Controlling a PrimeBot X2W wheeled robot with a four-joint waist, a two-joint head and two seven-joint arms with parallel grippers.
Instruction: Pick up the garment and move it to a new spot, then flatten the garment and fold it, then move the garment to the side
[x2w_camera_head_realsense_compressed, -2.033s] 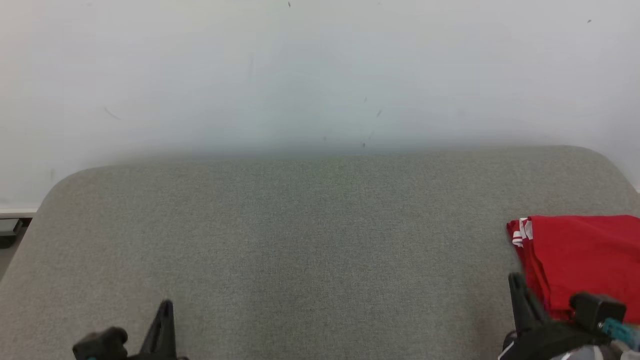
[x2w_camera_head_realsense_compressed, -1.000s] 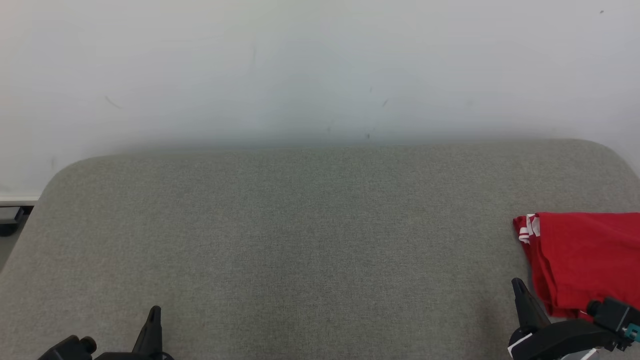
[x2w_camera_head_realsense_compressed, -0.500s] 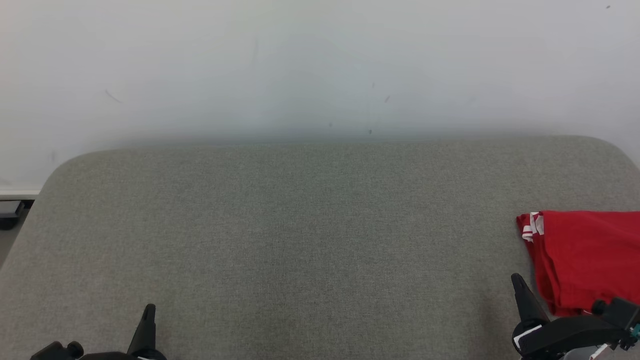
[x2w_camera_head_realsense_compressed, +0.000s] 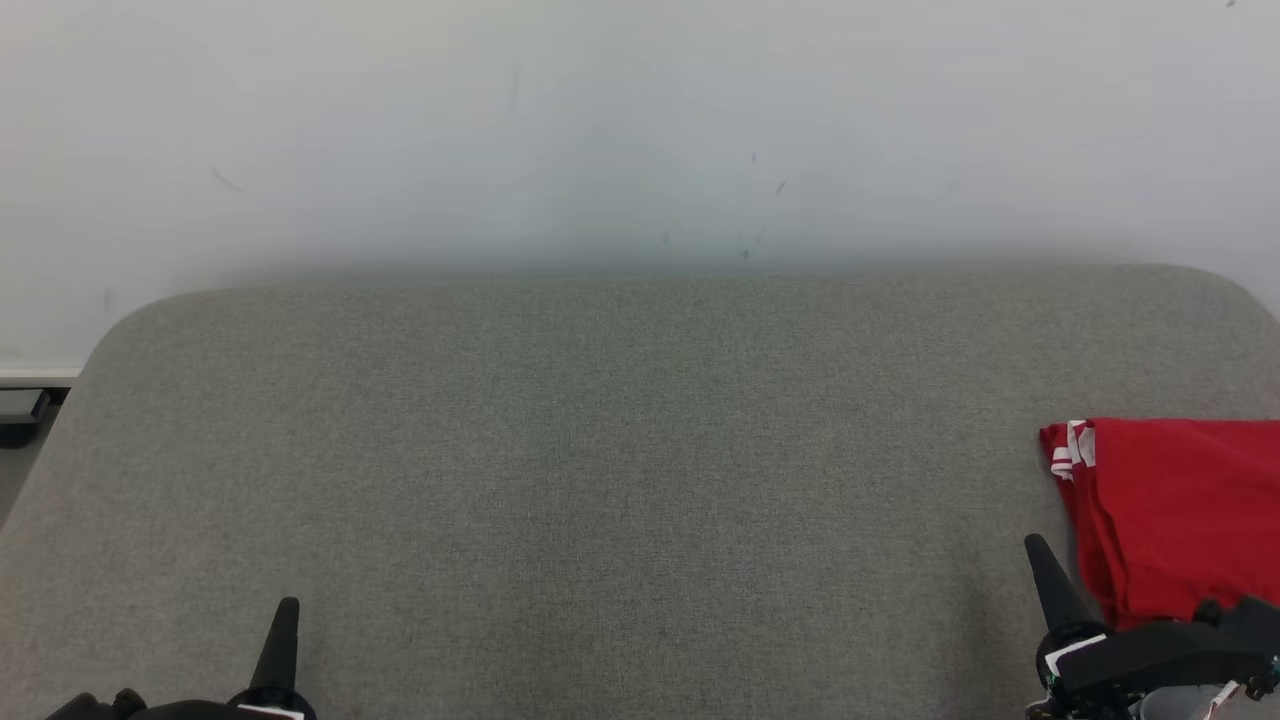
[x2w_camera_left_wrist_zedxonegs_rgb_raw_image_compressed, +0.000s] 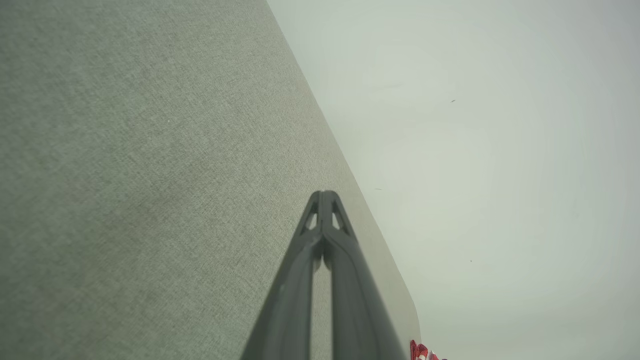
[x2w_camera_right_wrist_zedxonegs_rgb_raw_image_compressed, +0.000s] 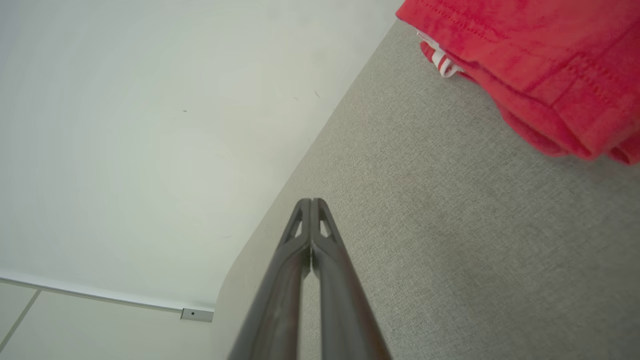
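Observation:
The garment (x2w_camera_head_realsense_compressed: 1180, 510) is red with white stripes at one corner and lies folded at the right edge of the grey fabric surface (x2w_camera_head_realsense_compressed: 620, 470). It fills the top right of the right wrist view (x2w_camera_right_wrist_zedxonegs_rgb_raw_image_compressed: 530, 65), and a red scrap of it (x2w_camera_left_wrist_zedxonegs_rgb_raw_image_compressed: 422, 351) peeks in at the bottom of the left wrist view. My right gripper (x2w_camera_head_realsense_compressed: 1036, 553) is shut and empty, just left of the garment's near corner. In the right wrist view its tips (x2w_camera_right_wrist_zedxonegs_rgb_raw_image_compressed: 311, 202) meet. My left gripper (x2w_camera_head_realsense_compressed: 288, 612) is shut and empty at the lower left, with its tips (x2w_camera_left_wrist_zedxonegs_rgb_raw_image_compressed: 324, 195) pressed together.
A pale wall (x2w_camera_head_realsense_compressed: 640, 130) rises right behind the grey surface. The surface's rounded far corners and left edge drop to a floor strip with a dark object (x2w_camera_head_realsense_compressed: 18, 418) at far left. A baseboard with a small metal plate (x2w_camera_right_wrist_zedxonegs_rgb_raw_image_compressed: 196, 314) runs along the wall.
Both grippers have barely moved from their places near the bottom edge, staying shut. The head view has shifted slightly, so the surface and garment sit a little higher and further right in the picture.

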